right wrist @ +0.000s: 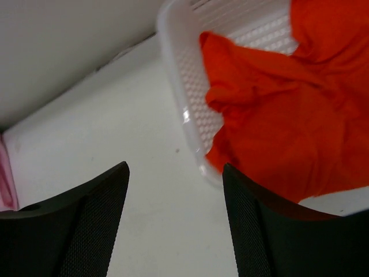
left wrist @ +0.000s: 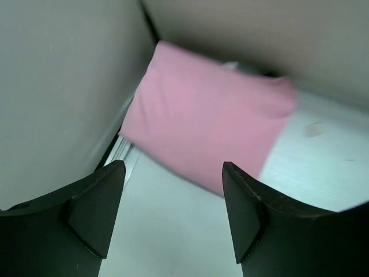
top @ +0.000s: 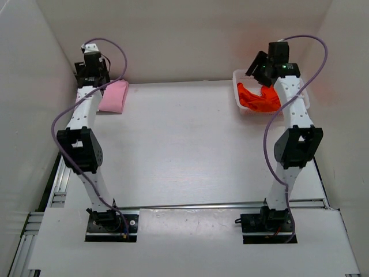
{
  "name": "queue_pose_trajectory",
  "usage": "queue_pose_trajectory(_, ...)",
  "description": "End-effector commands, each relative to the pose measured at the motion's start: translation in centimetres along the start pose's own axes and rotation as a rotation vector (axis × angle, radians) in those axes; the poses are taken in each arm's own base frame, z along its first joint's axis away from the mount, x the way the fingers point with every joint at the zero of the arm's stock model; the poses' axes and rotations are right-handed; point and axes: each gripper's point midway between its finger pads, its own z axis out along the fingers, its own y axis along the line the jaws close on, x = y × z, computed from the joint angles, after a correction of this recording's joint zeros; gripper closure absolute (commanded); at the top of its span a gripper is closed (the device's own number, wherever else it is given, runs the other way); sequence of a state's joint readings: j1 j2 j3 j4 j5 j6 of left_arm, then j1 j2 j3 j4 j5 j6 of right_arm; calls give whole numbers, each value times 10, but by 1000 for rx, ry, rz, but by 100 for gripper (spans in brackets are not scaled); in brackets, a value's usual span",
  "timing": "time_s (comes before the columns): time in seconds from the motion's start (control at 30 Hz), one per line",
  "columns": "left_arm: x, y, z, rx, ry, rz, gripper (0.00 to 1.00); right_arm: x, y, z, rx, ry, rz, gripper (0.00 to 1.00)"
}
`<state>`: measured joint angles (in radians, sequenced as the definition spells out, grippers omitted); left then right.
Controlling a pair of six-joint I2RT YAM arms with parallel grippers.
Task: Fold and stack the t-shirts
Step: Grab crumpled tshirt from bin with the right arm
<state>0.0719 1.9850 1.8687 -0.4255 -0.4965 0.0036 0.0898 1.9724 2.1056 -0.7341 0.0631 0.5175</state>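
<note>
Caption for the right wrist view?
Right gripper, fingers open, facing orange-red t-shirt draped over white mesh basket rim.

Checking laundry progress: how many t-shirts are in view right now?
2. A folded pink t-shirt lies at the far left corner of the table; a crumpled orange-red t-shirt sits in the white basket at far right. More could be hidden under either.

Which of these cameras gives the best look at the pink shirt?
The left wrist view: the pink shirt fills much of the frame, close up and folded. The top view shows it small in the far left corner, partly hidden by the left arm. The right wrist view catches only a sliver at its left edge.
</note>
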Motion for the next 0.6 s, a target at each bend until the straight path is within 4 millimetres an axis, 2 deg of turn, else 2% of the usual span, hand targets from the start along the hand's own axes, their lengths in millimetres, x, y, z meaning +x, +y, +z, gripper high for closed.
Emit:
queue_pose_trajectory(0.0, -63, 3, -59, 190, -153, -73, 21, 4, -64, 47, 187, 53, 114, 30)
queue_pose_trajectory(0.07, -62, -2, -72, 221, -143, -62, 21, -13, -77, 64, 211, 0, 155, 23)
queue_pose_trajectory(0.1, -63, -6, -74, 229, -145, -58, 19, -9, -90, 82, 237, 3, 190, 18)
queue_pose_trajectory(0.13, -57, -8, -73, 215, -129, -49, 17, -14, -98, 91, 241, -12, 200, 15)
queue_pose_trajectory(0.17, -52, -15, -79, 214, -122, -37, 17, -21, -98, 98, 236, -39, 200, 13)
queue_pose_trajectory(0.2, -46, -14, -78, 178, -113, -29, 17, -21, -108, 116, 248, -52, 206, 8)
queue_pose_trajectory(0.27, -35, -22, -83, 167, -95, -7, 17, -23, -115, 132, 273, -70, 204, 8)
queue_pose_trajectory(0.33, -31, -22, -86, 153, -87, 1, 17, -25, -119, 134, 296, -84, 203, 8)
queue_pose_trajectory(0.37, -26, -22, -84, 153, -75, 8, 17, -17, -132, 132, 357, -76, 198, 8)
queue_pose_trajectory(0.43, -26, -20, -84, 141, -75, 7, 17, -8, -144, 129, 407, -65, 188, 14)
queue_pose_trajectory(0.5, -24, -26, -88, 140, -71, 19, 17, 0, -150, 125, 430, -35, 145, 29)
queue_pose_trajectory(0.53, -24, -24, -88, 131, -71, 19, 17, 6, -154, 122, 442, -3, 100, 44)
queue_pose_trajectory(0.57, -21, -29, -88, 128, -66, 28, 17, 12, -152, 127, 420, 26, 79, 50)
